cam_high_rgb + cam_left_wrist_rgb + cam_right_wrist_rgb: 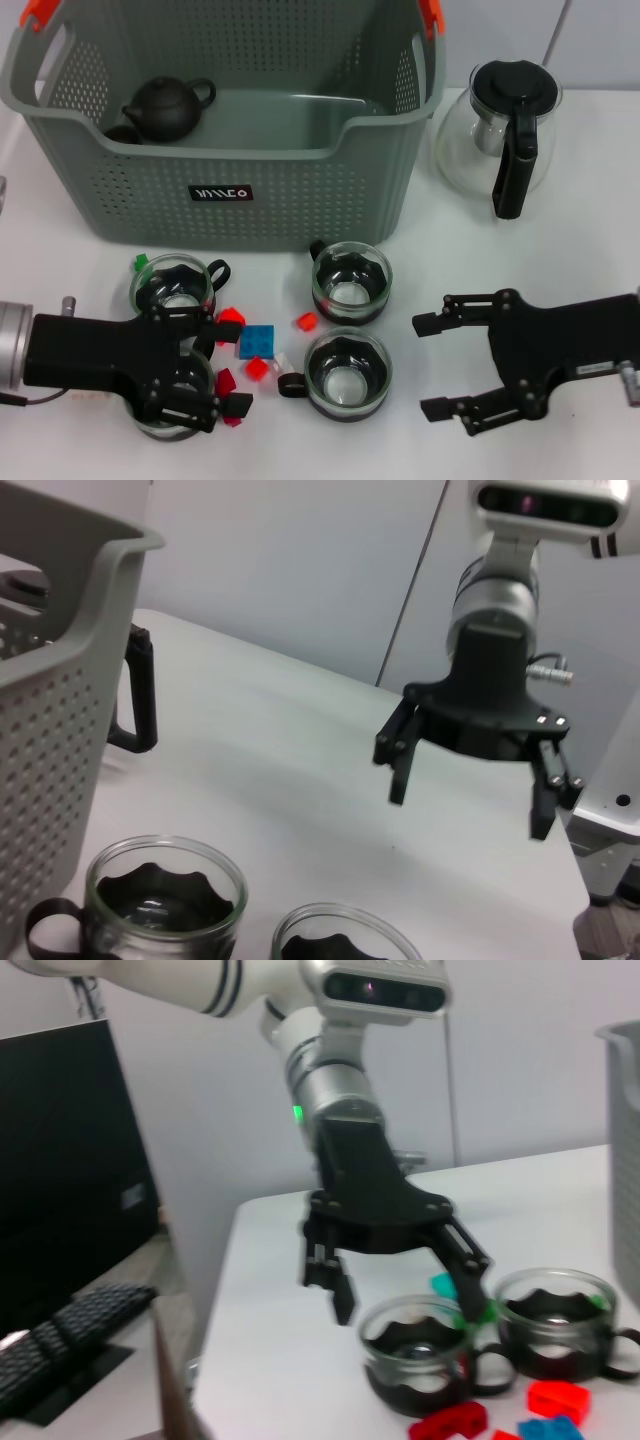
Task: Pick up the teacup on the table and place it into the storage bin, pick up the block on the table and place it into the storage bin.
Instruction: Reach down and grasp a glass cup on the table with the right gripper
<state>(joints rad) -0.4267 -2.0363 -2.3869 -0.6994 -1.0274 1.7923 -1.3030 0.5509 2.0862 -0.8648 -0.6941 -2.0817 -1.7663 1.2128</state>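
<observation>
Our bin (300, 200) holds no cup or block (257, 341) yet; left hand (205, 370) wide above the cups (172, 400), right hand (432, 366) wide, empty.

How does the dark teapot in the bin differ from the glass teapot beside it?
The dark teapot is opaque, small and squat, sitting inside the storage bin; the glass teapot is clear, larger, and stands on the table to the bin's right. Both are upright with lids on.
</observation>
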